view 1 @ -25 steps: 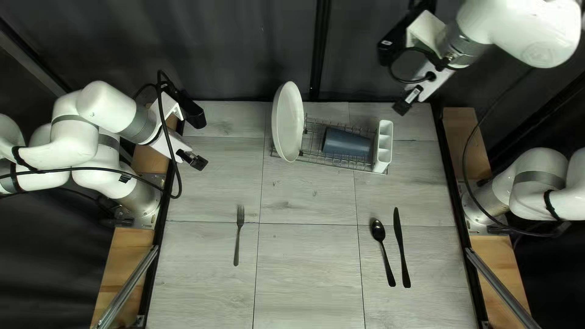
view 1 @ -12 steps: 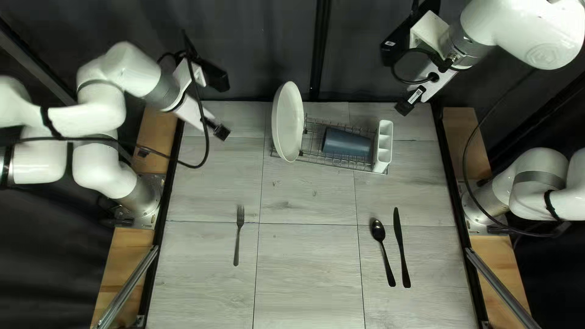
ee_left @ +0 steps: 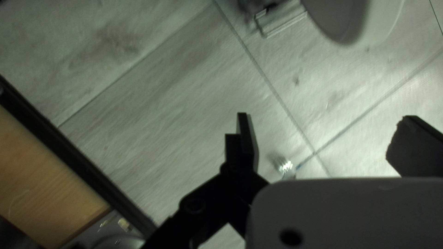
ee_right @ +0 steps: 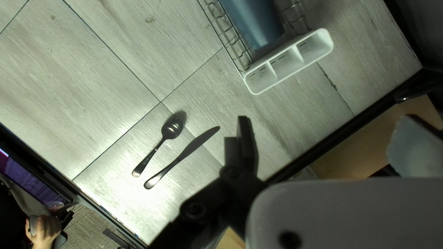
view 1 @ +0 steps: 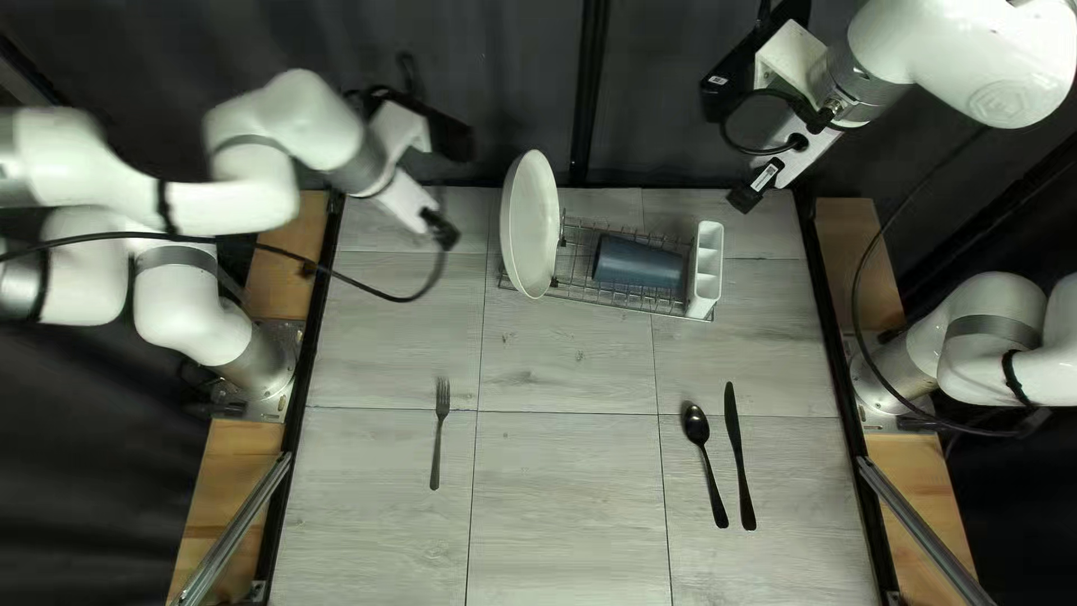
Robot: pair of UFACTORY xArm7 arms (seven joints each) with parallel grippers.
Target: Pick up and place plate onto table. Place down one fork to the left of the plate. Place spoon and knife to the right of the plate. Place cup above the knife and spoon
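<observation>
In the top left view my left gripper (view 1: 444, 231) hangs left of the white plate (view 1: 530, 225), which stands on edge at the rack's left end. My right gripper (view 1: 744, 194) is raised near the far right corner. A blue cup (view 1: 640, 264) lies in the rack. The fork (view 1: 438, 435) rests at left; spoon (view 1: 702, 443) and knife (view 1: 737, 449) lie at right. From the left wrist, the open gripper (ee_left: 325, 116) holds nothing, with the plate (ee_left: 355, 18) ahead. From the right wrist, the gripper (ee_right: 326, 116) is open and empty; spoon (ee_right: 171, 129) and knife (ee_right: 184, 154) lie beside it.
The wire rack (view 1: 583, 281) stands at the table's far edge, with a white three-part holder (view 1: 705, 269) on its right end. Black rails edge the table. In the right wrist view a person's hand (ee_right: 45, 229) shows beyond the table edge.
My left arm has swung toward the far edge and to the right, bringing its gripper closer to the plate. My right arm has barely shifted. Plate, cup and cutlery have stayed put.
</observation>
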